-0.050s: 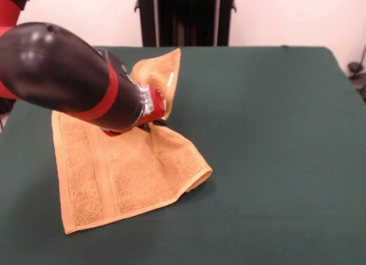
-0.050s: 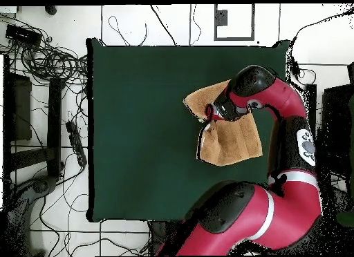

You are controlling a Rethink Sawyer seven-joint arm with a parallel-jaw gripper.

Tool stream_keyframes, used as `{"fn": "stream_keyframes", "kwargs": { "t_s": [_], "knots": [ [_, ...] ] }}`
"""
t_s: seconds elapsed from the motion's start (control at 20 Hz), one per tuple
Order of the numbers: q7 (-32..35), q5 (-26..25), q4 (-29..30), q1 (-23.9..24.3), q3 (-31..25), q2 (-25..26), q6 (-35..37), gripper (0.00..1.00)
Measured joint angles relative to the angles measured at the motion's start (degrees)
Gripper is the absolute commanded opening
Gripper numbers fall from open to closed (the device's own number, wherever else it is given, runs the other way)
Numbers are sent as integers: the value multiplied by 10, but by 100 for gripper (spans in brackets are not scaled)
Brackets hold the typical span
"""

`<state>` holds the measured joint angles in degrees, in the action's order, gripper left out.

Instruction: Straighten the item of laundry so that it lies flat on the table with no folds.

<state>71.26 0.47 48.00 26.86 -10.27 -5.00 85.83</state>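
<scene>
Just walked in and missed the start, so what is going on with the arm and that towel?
The robot arm is working on an orange-tan towel lying on the green table. Its gripper is down at the towel's middle, where one corner is lifted and stands up behind it with a small white tag showing. The rest of the towel lies spread on the cloth, but one edge is curled over, so it is not flat yet. The jaws are closed on the fabric.

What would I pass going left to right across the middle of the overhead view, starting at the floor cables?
Cables on the floor → bare green table → orange towel, with the gripper at its left edge → the arm past the table's right edge.
</scene>
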Motion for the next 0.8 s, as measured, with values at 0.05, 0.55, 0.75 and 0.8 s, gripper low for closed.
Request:
{"fn": "stream_keyframes", "kwargs": {
  "t_s": [0.05,0.55,0.75,0.8],
  "knots": [
    [0,-2,1,2,-1,-3,-1,0],
    [-1,-63,-116,-3,-13,37,78,0],
    [-3,-88,-174,-10,-25,61,131,0],
    [-3,-93,-184,-12,-28,65,141,0]
  ]
}}
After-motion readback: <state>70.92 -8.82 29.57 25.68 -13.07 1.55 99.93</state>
